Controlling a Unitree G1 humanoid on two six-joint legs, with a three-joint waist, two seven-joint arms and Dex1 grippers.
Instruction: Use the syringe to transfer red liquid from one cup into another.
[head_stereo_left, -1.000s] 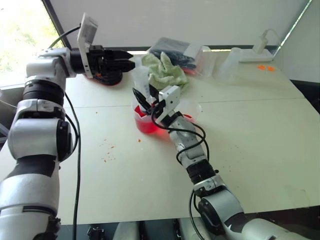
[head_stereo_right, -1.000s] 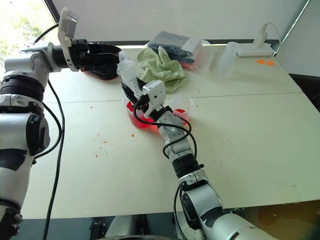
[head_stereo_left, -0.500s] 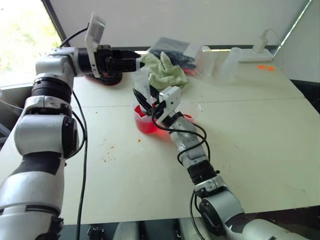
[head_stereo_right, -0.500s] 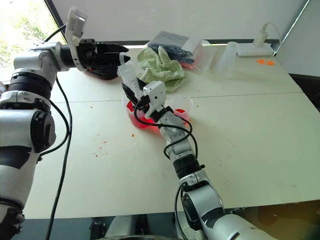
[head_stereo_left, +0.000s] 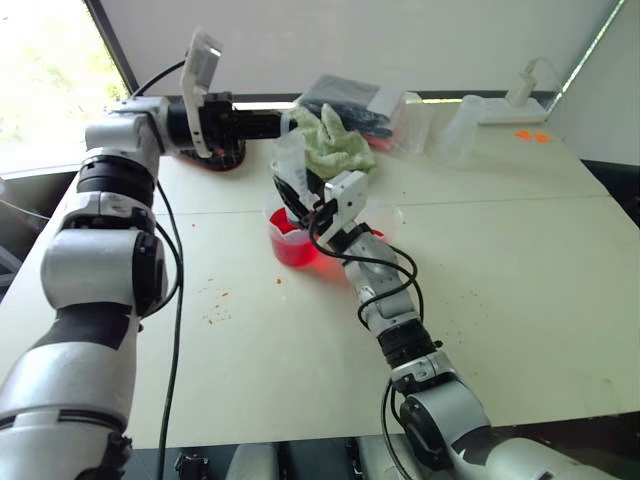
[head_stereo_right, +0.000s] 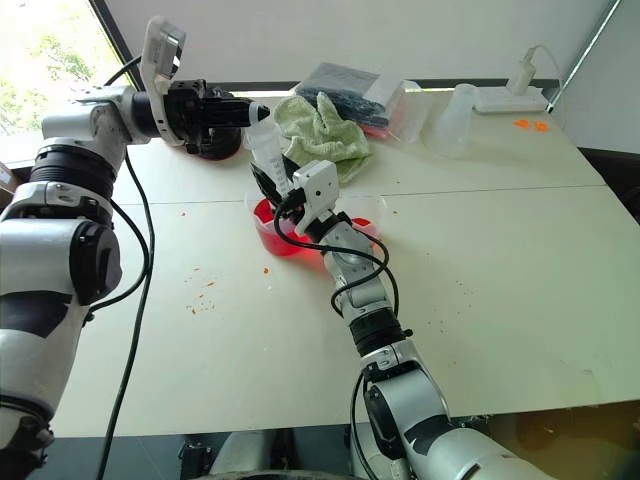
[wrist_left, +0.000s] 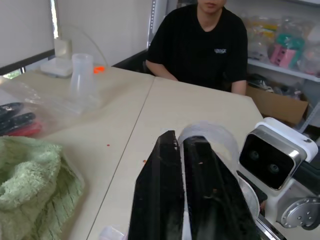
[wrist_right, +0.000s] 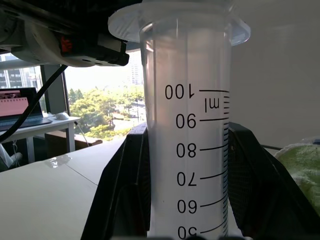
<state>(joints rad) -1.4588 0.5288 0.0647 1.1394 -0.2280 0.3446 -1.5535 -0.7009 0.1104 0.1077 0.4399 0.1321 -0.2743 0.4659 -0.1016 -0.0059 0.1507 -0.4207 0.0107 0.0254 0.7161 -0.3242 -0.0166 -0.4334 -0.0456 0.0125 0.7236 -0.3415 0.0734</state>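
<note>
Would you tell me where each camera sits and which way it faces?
Head pair: on the head, facing forward and down over the table; both arms show.
Left wrist: along the shut left tool, across the table toward a seated person.
Right wrist: along the syringe clamped in the right tool.
Shared: head and left wrist both show the green towel.

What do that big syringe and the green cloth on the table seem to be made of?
Syringe: probably plastic, milky and translucent with a smooth finish; black ml marks are printed on the barrel. Cloth: looks like terry towelling, soft and matt. The fluffy pile and crumpled folds suggest cotton or microfibre, but I cannot tell which.
</note>
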